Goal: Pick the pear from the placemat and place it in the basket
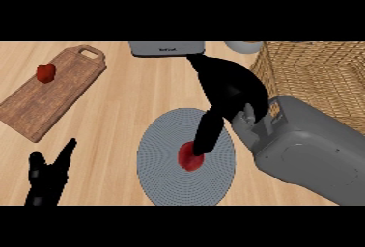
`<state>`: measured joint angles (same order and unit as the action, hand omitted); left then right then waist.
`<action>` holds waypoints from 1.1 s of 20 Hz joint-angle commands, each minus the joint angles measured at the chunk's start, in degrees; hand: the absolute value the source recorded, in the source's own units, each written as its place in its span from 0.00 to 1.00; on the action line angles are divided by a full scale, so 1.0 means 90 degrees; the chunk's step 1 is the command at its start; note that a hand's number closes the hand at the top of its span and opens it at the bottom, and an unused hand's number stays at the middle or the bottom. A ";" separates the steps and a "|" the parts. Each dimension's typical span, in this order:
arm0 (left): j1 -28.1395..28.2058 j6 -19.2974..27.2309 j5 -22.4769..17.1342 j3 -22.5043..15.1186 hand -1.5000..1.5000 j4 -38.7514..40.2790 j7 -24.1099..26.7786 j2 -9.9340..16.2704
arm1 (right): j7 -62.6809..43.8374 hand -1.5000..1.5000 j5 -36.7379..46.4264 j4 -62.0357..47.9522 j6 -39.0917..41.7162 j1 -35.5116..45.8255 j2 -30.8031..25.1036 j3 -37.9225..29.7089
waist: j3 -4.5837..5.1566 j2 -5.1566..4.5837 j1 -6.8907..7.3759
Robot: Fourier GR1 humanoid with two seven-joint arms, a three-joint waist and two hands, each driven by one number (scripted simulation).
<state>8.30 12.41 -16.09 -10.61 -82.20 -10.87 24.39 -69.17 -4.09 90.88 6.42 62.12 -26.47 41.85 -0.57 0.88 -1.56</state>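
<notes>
On the counter: I see a pale wood counter [128, 120] with straight grain filling the whole head view.
Placemat: a round grey placemat [164, 178] lies at the lower middle of the counter, finely ribbed in rings.
Pear: the red pear [189, 159] sits on the placemat, a little right of its centre, partly under my right hand's thumb or finger.
Right hand: my right hand [228, 91] reaches in from the right on its grey forearm, held over the placemat's upper right. One black digit [206, 135] points down over the pear's top; the rest stretch out to the upper left, so the hand is open.
Left hand: my left hand [46, 176] rests at the lower left edge, fingers straight and pointing up, holding nothing.
Basket: a woven wicker basket [314, 77] stands at the upper right, well apart from the pear.
Cutting board: a brown wooden cutting board [43, 103] with a handle lies tilted at the upper left.
Red item: a small red piece [46, 72] sits on the board.
Back edge: a grey appliance [167, 48] and a pale rounded object [242, 46] show at the top.
</notes>
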 commanded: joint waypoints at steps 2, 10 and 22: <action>-0.0042 -0.0224 -0.0041 -0.0111 0.50 0.0136 -0.0144 -0.0092 | -0.1345 0.00 0.0660 0.0039 -0.0553 -0.0259 0.0467 0.0321 | 0.0072 -0.0062 0.0106; 0.0136 -0.0201 0.0121 -0.0285 0.50 0.0060 -0.0083 -0.0343 | -0.0944 0.00 0.1027 -0.0156 -0.0481 -0.1194 0.0458 0.0551 | 0.0068 -0.0072 0.0131; -0.0051 -0.0278 0.0226 -0.0128 0.50 0.0210 -0.0102 -0.0498 | -0.0568 0.00 0.2265 -0.0084 -0.0713 -0.2311 0.0816 0.0810 | 0.0068 -0.0080 0.0111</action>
<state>8.24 10.47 -14.24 -9.87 -82.92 -11.73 22.90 -66.46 13.03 88.98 1.13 43.94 -19.98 48.76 -0.63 0.48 -0.23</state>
